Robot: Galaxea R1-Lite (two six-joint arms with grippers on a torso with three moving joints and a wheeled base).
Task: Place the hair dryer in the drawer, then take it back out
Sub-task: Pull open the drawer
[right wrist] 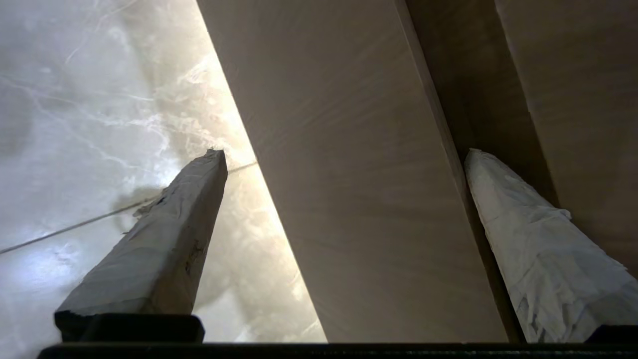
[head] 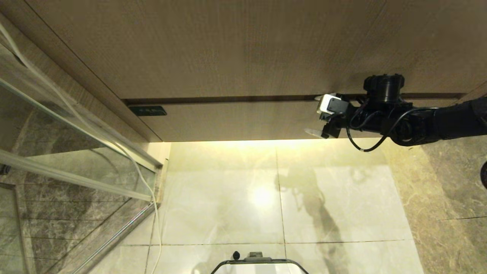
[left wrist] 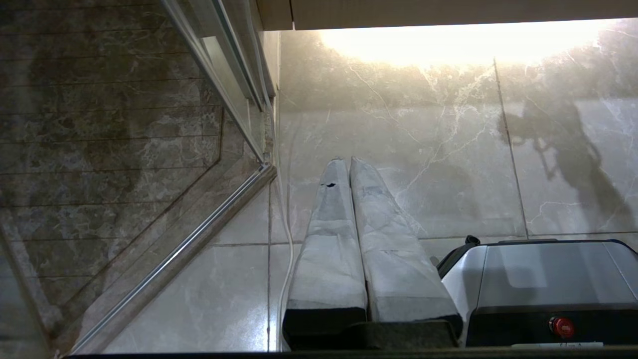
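Meanwhile, right gripper [head: 314, 115] spread wide (empty) astride closed drawer [head: 243, 121] front, its contents hidden.

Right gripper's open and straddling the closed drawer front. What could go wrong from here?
1. The right gripper spans the drawer front, one finger at the gap above and one below. The front has no handle, so a pull may slip off.
2. The upper finger sits close to the taller panel; it might scrape or jam there.
3. No hair dryer is in view, so whether it is inside cannot be checked.
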